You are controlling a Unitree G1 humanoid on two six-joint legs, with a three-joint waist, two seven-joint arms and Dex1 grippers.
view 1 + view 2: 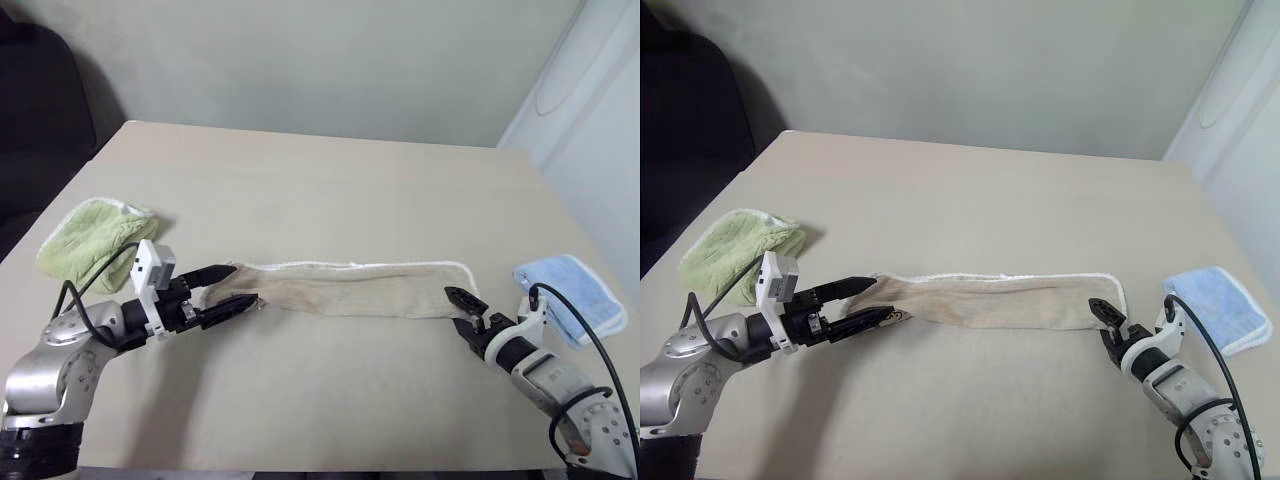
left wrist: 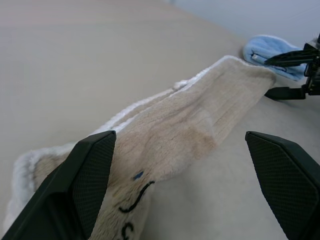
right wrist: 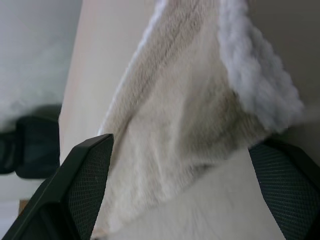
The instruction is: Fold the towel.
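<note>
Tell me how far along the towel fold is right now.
Done: the towel already lies as a long narrow band across the table, apparently folded lengthwise. In hand: the left gripper and right gripper are open, one at each end of the band, with nothing clamped yet. Left: grip the ends and fold the band end to end. The green cloth and blue cloth sit apart.
</note>
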